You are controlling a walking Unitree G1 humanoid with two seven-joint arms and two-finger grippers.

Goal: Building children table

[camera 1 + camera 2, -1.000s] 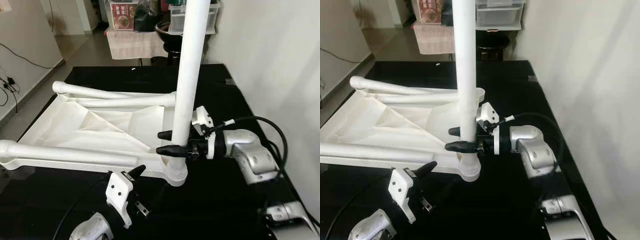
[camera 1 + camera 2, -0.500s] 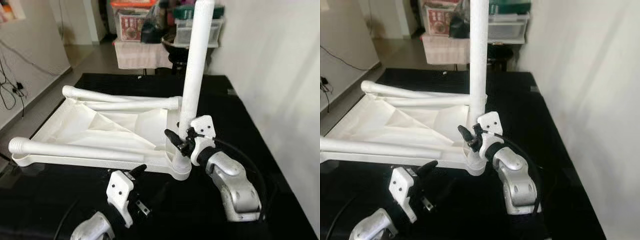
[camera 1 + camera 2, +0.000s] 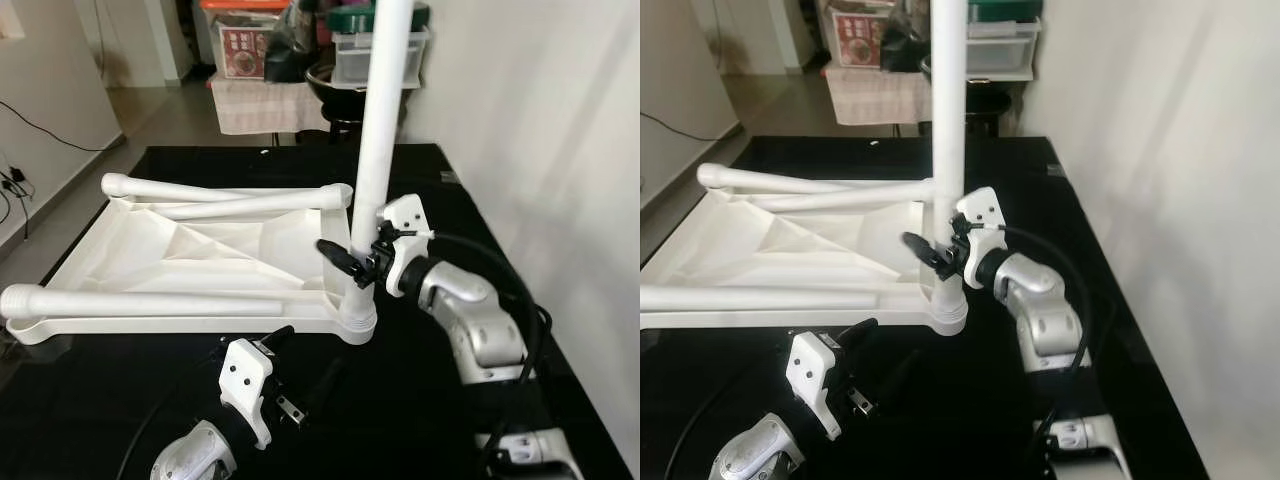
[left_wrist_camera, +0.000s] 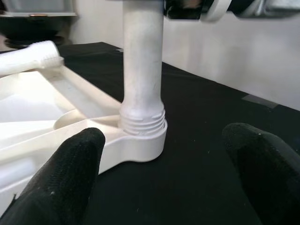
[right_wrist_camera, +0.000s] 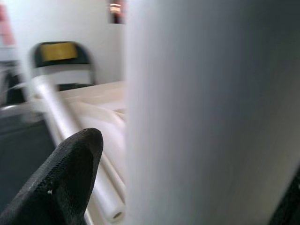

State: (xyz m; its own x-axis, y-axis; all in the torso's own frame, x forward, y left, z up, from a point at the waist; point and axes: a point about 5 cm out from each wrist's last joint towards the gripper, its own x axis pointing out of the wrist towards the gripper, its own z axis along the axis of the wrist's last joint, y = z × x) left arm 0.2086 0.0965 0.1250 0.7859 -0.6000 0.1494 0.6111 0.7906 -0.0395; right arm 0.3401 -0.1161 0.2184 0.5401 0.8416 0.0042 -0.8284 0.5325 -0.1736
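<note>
A black mat (image 3: 430,190) covers a table beside a white wall (image 3: 540,110). On the mat lies the white tabletop (image 3: 190,250), upside down, with three legs (image 3: 150,303) lying across its underside. A fourth leg (image 3: 378,150) stands upright in the socket (image 3: 355,325) at the tabletop's near right corner; its threaded collar sits in the socket in the left wrist view. The right gripper (image 3: 350,262) is open around this upright leg just above the socket, one finger (image 5: 61,183) showing dark beside the leg. The left gripper (image 4: 159,173) is released, hanging low near the socket, fingers (image 4: 65,178) apart and touching nothing.
</note>
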